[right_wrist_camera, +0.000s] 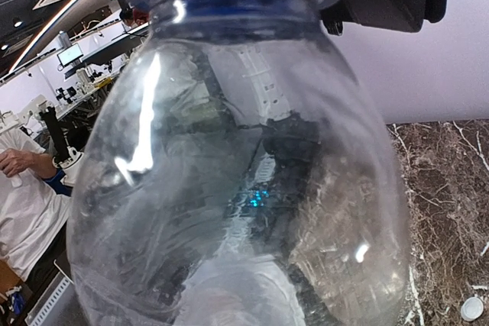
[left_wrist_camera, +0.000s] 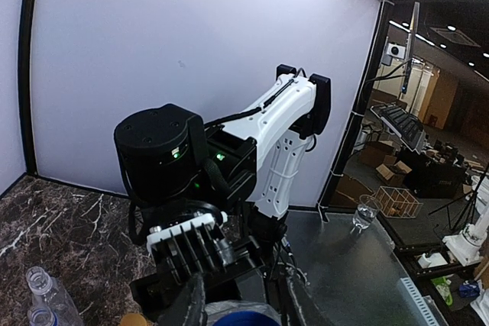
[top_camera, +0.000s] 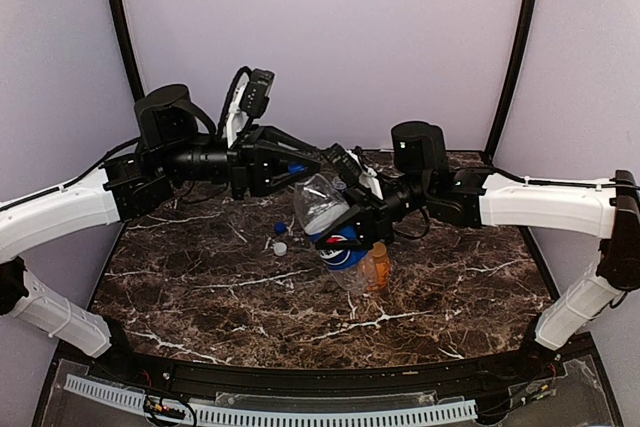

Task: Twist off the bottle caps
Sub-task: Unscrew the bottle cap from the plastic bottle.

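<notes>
1. Top external view: the Pepsi bottle (top_camera: 322, 203) is held off the counter (top_camera: 200, 292), tilted. Its long axis runs from the base at lower right to the neck at upper left.
2. The right pincer (top_camera: 352, 224) is clamped around the bottle's labelled body.
3. The left pincer (top_camera: 296, 171) is closed on the blue cap (left_wrist_camera: 246, 317) and meets it from the left, at a steep angle to that axis.
4. An orange bottle (top_camera: 377, 265) stands just beside the base, and a white cap (top_camera: 279, 247) lies loose on the counter.

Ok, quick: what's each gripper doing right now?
Left gripper: closed on the blue cap.
Right gripper: closed around the Pepsi bottle, holding it.
</notes>
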You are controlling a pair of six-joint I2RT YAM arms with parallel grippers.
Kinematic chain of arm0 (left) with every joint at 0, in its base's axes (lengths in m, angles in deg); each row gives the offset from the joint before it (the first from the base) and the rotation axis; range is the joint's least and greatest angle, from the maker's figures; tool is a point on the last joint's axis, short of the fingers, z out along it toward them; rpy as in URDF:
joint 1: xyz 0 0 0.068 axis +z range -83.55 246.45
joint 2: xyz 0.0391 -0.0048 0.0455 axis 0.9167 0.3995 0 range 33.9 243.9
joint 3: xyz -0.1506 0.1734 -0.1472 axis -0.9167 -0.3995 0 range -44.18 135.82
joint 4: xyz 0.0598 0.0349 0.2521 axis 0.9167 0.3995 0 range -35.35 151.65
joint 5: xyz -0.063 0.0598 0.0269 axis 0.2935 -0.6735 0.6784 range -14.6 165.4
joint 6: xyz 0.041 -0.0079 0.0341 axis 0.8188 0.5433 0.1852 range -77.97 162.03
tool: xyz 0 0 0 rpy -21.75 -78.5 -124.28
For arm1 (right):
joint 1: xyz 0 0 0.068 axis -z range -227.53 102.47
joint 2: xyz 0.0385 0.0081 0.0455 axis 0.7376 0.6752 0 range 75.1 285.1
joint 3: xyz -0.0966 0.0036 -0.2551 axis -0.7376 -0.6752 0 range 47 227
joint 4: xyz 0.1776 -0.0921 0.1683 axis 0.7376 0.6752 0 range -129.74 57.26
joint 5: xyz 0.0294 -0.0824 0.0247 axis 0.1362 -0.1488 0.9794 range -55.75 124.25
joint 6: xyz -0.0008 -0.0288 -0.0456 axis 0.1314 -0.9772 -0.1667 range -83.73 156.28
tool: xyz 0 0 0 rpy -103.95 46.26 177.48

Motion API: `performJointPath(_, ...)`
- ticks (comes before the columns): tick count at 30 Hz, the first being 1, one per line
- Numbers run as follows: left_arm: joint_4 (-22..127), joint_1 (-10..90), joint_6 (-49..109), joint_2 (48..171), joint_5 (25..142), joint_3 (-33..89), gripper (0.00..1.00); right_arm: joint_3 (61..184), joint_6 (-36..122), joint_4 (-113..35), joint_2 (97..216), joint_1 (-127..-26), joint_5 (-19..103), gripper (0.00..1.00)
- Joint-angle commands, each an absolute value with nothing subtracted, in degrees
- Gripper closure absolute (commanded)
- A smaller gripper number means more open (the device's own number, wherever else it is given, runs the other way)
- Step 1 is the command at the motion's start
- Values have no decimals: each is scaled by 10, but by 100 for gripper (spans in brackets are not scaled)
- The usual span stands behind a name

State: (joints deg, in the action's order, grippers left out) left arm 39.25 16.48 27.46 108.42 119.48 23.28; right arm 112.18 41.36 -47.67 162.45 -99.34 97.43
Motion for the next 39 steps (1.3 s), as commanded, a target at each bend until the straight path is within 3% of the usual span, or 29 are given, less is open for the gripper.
performJointPath(1, 366, 163, 261, 1082, 1211, 250, 70, 1131, 418, -494, 1629, -994, 970, 92)
performJointPath(4, 365, 163, 256, 1081, 1204, 250, 75, 1131, 411, -486, 1629, -994, 959, 92)
performJointPath(9, 372, 164, 230, 1062, 1131, 238, 99, 1130, 406, -465, 1617, -994, 887, 94)
performJointPath(22, 492, 135, 190, 1030, 715, 234, 100, 1121, 412, -454, 1591, -994, 623, 95)
performJointPath(26, 517, 129, 204, 1051, 701, 253, 99, 1123, 412, -450, 1593, -994, 599, 95)
performJointPath(29, 496, 129, 215, 1044, 732, 242, 85, 1123, 406, -443, 1596, -994, 607, 95)
performJointPath(34, 450, 133, 256, 1013, 821, 214, 50, 1111, 384, -450, 1599, -992, 674, 95)
performJointPath(39, 471, 142, 312, 990, 914, 222, 31, 1107, 367, -457, 1604, -992, 766, 94)
